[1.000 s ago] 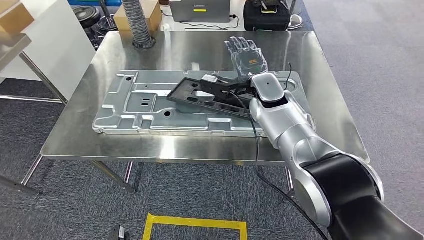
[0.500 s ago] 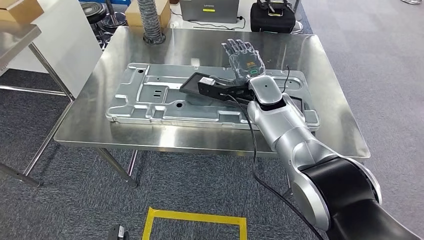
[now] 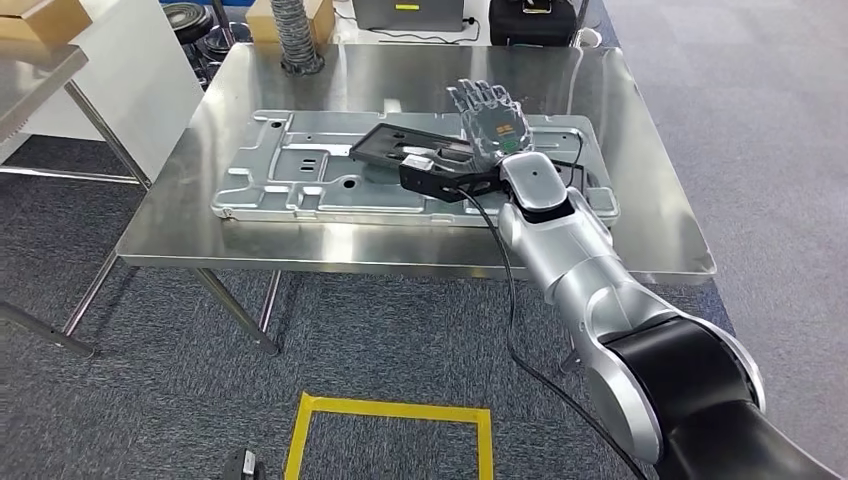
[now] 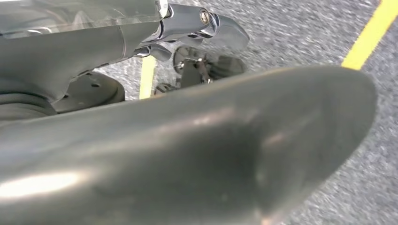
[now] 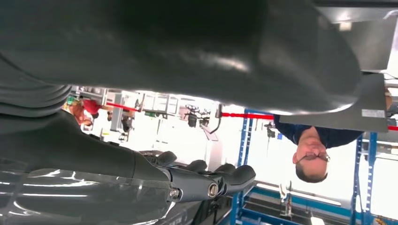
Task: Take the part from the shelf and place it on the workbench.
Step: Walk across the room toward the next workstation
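The black flat frame part (image 3: pixel 385 143) lies on a large silver stamped panel (image 3: pixel 300 180) on the steel workbench (image 3: pixel 650 180). My right hand (image 3: pixel 492 118) hovers over the middle of the part and above the panel, fingers straight and spread, holding nothing. My right forearm covers the part's near end. In the right wrist view the right hand (image 5: pixel 206 183) also holds nothing, its fingers stretched out. My left hand (image 4: pixel 178 131) hangs over the grey carpet, and nothing is in it.
A corrugated hose (image 3: pixel 295 35), a cardboard box (image 3: pixel 320 15), a laptop (image 3: pixel 405 12) and a black case (image 3: pixel 535 20) stand along the bench's far edge. Another table (image 3: pixel 30 80) is at the left. A yellow tape square (image 3: pixel 390 430) marks the floor. A person (image 5: pixel 312 154) stands beyond.
The whole picture has shifted, so the camera moved; the bench now sits higher and farther in view. My right hand stays open over the black part, which still lies on the panel.
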Controlling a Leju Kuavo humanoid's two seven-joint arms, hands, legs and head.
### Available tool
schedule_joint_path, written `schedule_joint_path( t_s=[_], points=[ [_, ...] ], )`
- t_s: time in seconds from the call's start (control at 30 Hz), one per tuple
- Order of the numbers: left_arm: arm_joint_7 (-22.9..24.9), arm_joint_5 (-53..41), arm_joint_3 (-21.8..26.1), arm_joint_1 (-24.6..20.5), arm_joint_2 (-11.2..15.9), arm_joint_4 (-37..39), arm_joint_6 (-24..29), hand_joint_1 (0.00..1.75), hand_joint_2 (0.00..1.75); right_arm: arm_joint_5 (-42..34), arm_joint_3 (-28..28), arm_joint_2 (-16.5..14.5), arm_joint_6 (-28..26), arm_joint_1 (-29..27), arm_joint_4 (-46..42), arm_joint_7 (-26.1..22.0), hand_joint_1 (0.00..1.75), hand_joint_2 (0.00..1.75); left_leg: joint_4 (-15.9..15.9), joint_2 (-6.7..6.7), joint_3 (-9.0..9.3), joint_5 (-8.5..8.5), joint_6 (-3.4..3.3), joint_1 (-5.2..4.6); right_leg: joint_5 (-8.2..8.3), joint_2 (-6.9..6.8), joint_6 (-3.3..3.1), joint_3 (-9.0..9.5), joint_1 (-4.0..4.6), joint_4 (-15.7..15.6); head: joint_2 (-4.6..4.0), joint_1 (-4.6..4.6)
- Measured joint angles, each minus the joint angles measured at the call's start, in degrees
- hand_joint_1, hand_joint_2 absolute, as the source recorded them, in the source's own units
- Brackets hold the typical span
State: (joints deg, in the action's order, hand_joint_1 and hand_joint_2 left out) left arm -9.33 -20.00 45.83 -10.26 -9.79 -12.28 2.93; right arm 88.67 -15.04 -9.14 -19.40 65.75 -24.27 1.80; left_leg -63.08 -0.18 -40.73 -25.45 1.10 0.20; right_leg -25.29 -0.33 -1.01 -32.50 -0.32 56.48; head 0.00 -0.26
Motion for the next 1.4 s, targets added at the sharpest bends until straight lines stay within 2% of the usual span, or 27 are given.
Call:
schedule_joint_path(
  t_s=[0.07, 0.1, 0.13, 0.2, 0.27, 0.33, 0.4, 0.43, 0.47, 0.53, 0.57, 0.6, 0.63, 0.67, 0.73, 0.8, 0.83, 0.9, 0.93, 1.0, 1.07, 1.1, 1.13, 1.17, 1.23, 1.3, 1.4],
  points=[
    [-0.1, 0.0, 0.0, 0.0, 0.0, 0.0, 0.0, 0.0, 0.0, 0.0, 0.0, 0.0, 0.1, -0.1, 0.0, -0.1, 0.0, 0.0, -7.7, 0.02, -1.92, -4.82, 0.4, 0.2, 1.21, -0.03, -0.14, -1.65, 0.03, 0.1, -0.01, -0.03],
    [-0.1, 0.0, 0.0, 0.0, 0.0, 0.0, 0.0, 0.0, 0.0, 0.0, 0.0, 0.0, 0.2, -0.1, 0.0, -0.2, 0.0, 0.0, -10.2, 0.02, -2.04, -5.39, 0.52, 0.28, 1.81, -0.03, -0.1, -2.51, 0.04, 0.2, -0.01, -0.02],
    [-0.2, 0.0, 0.0, 0.0, 0.0, 0.0, 0.0, 0.0, 0.0, 0.0, 0.0, 0.0, 0.3, -0.2, 0.0, -0.3, 0.0, 0.0, -10.9, 0.02, -1.21, -4.69, 0.58, 0.34, 2.41, -0.02, -0.02, -3.41, 0.04, 0.3, -0.01, -0.03],
    [-0.4, 0.0, 0.0, 0.0, 0.0, 0.0, 0.0, 0.0, 0.0, 0.0, 0.0, 0.0, 0.5, -0.2, -0.1, -0.5, 0.0, 0.0, -6.0, 0.03, 3.54, -2.2, 0.53, 0.46, 3.48, 0.02, 0.32, -5.02, 0.01, 0.7, 0.0, -0.04],
    [-0.5, 0.0, 0.0, -0.2, 0.0, 0.0, 0.0, 0.0, 0.0, 0.0, 0.0, 0.0, 0.6, -0.2, -0.3, -0.7, 0.0, 0.0, 1.6, -0.04, 8.97, -2.43, 0.1, 0.28, 4.4, 0.03, 0.9, -6.06, 0.09, 1.0, 0.0, -0.01],
    [-0.6, 0.0, 0.0, -0.2, 0.0, 0.0, 0.0, 0.0, 0.0, -0.1, 0.0, 0.0, 0.6, -0.1, -0.6, -0.8, 0.0, 0.0, 5.1, -0.17, 10.74, -3.37, -0.68, -0.03, 5.3, -0.03, 1.56, -6.4, 0.11, 1.0, 0.0, -0.07],
    [-0.6, 0.0, 0.0, -0.1, 0.0, 0.0, 0.0, 0.0, 0.0, -0.1, 0.0, 0.0, 0.6, 0.0, -0.6, -0.8, 0.0, 0.0, 5.4, -0.11, 10.12, -2.53, -1.72, 0.01, 5.68, 0.03, 2.23, -6.64, 0.0, 1.0, -0.01, -0.19],
    [-0.6, 0.0, 0.0, -0.1, 0.0, 0.0, 0.0, 0.0, 0.0, -0.1, 0.0, 0.0, 0.6, 0.0, -0.6, -0.8, 0.0, 0.0, 5.5, -0.01, 9.75, -1.93, -2.26, 0.07, 4.67, 0.12, 2.51, -7.05, -0.05, 1.8, -0.01, -0.16],
    [-0.6, 0.0, 0.0, -0.1, 0.0, 0.0, -0.1, 0.0, 0.0, -0.1, 0.0, 0.1, 0.6, -0.1, -0.6, -0.8, 0.0, 0.0, 5.6, 0.1, 9.23, -1.27, -2.74, 0.15, 2.66, 0.21, 2.74, -7.77, -0.09, 3.7, -0.01, -0.09],
    [-0.6, -0.2, 0.0, -0.1, 0.0, 0.0, -0.1, 0.0, 0.0, -0.2, 0.1, 0.2, 0.6, -0.1, -0.6, -0.7, 0.0, 0.0, 5.6, 0.2, 7.83, -0.02, -3.25, 0.09, -3.08, 0.27, 3.04, -9.91, -0.21, 10.8, 0.0, 0.02],
    [-0.6, -0.3, 0.0, -0.1, 0.0, 0.0, -0.1, 0.0, 0.0, -0.2, 0.1, 0.3, 0.6, -0.3, -0.5, -0.6, 0.0, 0.0, 5.6, 0.21, 7.02, 0.58, -3.32, 0.03, -5.15, 0.27, 3.14, -10.82, -0.25, 14.7, 0.0, 0.03],
    [-0.6, -0.4, 0.0, -0.1, 0.0, 0.0, -0.1, 0.0, 0.0, -0.2, 0.1, 0.4, 0.6, -0.5, -0.5, -0.6, 0.0, 0.0, 5.5, 0.21, 6.21, 1.18, -3.33, -0.05, -6.01, 0.27, 3.17, -11.1, -0.27, 17.4, 0.0, 0.02],
    [-0.6, -0.5, 0.0, -0.1, 0.0, 0.0, -0.1, 0.0, 0.0, -0.2, 0.1, 0.5, 0.5, -0.7, -0.5, -0.6, 0.0, 0.0, 5.5, 0.2, 5.44, 1.74, -3.32, -0.13, -5.69, 0.27, 3.09, -10.48, -0.27, 18.3, 0.0, 0.03],
    [-0.6, -0.5, 0.0, -0.1, 0.0, 0.0, -0.1, 0.0, 0.0, -0.2, 0.1, 0.5, 0.5, -0.8, -0.5, -0.6, 0.0, 0.0, 5.5, 0.18, 4.76, 2.26, -3.29, -0.23, -4.54, 0.27, 2.87, -8.79, -0.22, 16.9, 0.0, 0.03],
    [-0.5, -0.5, -0.1, -0.2, -0.1, 0.0, -0.1, 0.0, 0.0, -0.2, 0.1, 0.5, 0.4, -0.8, -0.7, -0.6, 0.0, 0.0, 5.4, 0.13, 3.69, 3.22, -3.12, -0.46, -2.74, 0.28, 1.89, -2.87, 0.15, 9.3, 0.0, 0.02],
    [-0.5, -0.6, -0.1, -0.2, -0.1, 0.0, -0.1, 0.0, 0.0, -0.2, 0.2, 0.5, 0.2, -0.7, -1.1, -0.6, 0.0, 0.0, 5.4, 0.17, 3.11, 4.1, -2.66, -0.58, -2.86, 0.12, 1.11, 1.83, 0.61, 2.3, 0.0, -0.01],
    [-0.5, -0.7, -0.1, -0.3, -0.1, 0.0, -0.1, 0.0, 0.0, -0.2, 0.2, 0.5, 0.0, -0.6, -1.2, -0.5, 0.0, 0.0, 5.5, 0.22, 2.97, 4.54, -2.33, -0.53, -3.12, 0.03, 0.9, 2.71, 0.81, 0.6, 0.0, 0.05],
    [-0.5, -0.9, -0.1, -0.4, -0.1, 0.0, -0.1, 0.0, 0.0, -0.2, 0.2, 0.5, -0.1, -0.7, -1.3, -0.4, 0.0, 0.0, 5.7, 0.29, 2.8, 5.17, -1.69, -0.38, -2.3, -0.13, 0.58, 2.52, 0.77, -0.2, 0.0, 0.25],
    [-0.4, -1.0, -0.1, -0.4, -0.1, 0.0, -0.1, 0.0, 0.0, -0.2, 0.2, 0.5, -0.2, -0.8, -1.3, -0.4, 0.0, 0.0, 5.2, 0.26, 2.5, 4.59, -1.39, -0.35, -1.76, -0.21, 0.29, 2.3, 0.6, -0.6, -0.01, 0.28],
    [-0.3, -1.1, -0.2, -0.4, -0.1, 0.0, -0.1, 0.0, 0.0, -0.2, 0.2, 0.5, -0.2, -0.9, -1.3, -0.4, 0.0, 0.0, 1.2, 0.17, 1.04, 0.62, -0.76, -0.16, -0.47, -0.37, -0.14, 1.46, 0.21, -1.1, -0.01, 0.04],
    [-0.2, -1.2, -0.2, -0.4, -0.1, 0.0, -0.1, 0.0, 0.0, -0.2, 0.2, 0.5, -0.2, -1.1, -1.3, -0.5, 0.0, 0.0, -6.2, 0.15, -0.99, -4.41, -0.09, 0.23, 0.59, -0.35, -0.28, 0.12, 0.18, -1.0, 0.0, -0.2],
    [-0.2, -1.2, -0.2, -0.4, -0.1, 0.0, -0.1, 0.0, 0.0, -0.3, 0.2, 0.5, -0.1, -1.3, -1.3, -0.6, 0.0, 0.0, -9.2, 0.16, -1.5, -5.57, 0.2, 0.41, 1.07, -0.36, -0.22, -0.56, 0.16, -1.0, 0.0, -0.18],
    [-0.2, -1.1, -0.2, -0.4, -0.1, 0.0, -0.1, 0.0, 0.0, -0.3, 0.2, 0.5, -0.1, -1.5, -1.3, -0.7, 0.0, 0.0, -10.4, 0.16, -1.15, -5.47, 0.44, 0.58, 1.52, -0.36, -0.1, -1.28, 0.11, -0.8, 0.0, -0.2],
    [-0.2, -1.1, -0.2, -0.4, -0.1, 0.0, -0.1, 0.0, 0.0, -0.3, 0.2, 0.5, -0.1, -1.7, -1.3, -0.9, 0.0, 0.0, -9.5, 0.17, 0.25, -4.37, 0.62, 0.74, 1.9, -0.36, 0.07, -2.0, 0.05, -0.6, 0.0, -0.2],
    [-0.2, -1.1, -0.2, -0.5, 0.0, 0.0, 0.0, 0.0, 0.0, -0.4, 0.2, 0.5, -0.1, -1.8, -1.4, -1.1, 0.0, 0.0, -2.6, 0.22, 5.46, -2.28, 0.8, 0.99, 2.46, -0.36, 0.52, -3.34, -0.06, 0.2, 0.0, -0.2],
    [-0.2, -1.1, -0.2, -0.6, 0.0, 0.0, 0.0, 0.0, 0.0, -0.4, 0.3, 0.5, -0.1, -1.7, -1.6, -1.2, 0.0, 0.0, 3.7, 0.15, 9.31, -2.39, 0.48, 0.85, 2.9, -0.39, 1.12, -4.26, 0.01, 0.8, 0.0, -0.16],
    [-0.3, -0.9, -0.1, -0.6, 0.0, 0.0, 0.0, 0.0, 0.0, -0.5, 0.3, 0.4, -0.1, -1.6, -1.7, -1.6, 0.0, 0.0, 5.2, 0.05, 9.5, -2.45, -0.87, 0.61, 3.63, -0.41, 2.23, -4.73, 0.04, 1.0, -0.01, -0.12]
  ],
)
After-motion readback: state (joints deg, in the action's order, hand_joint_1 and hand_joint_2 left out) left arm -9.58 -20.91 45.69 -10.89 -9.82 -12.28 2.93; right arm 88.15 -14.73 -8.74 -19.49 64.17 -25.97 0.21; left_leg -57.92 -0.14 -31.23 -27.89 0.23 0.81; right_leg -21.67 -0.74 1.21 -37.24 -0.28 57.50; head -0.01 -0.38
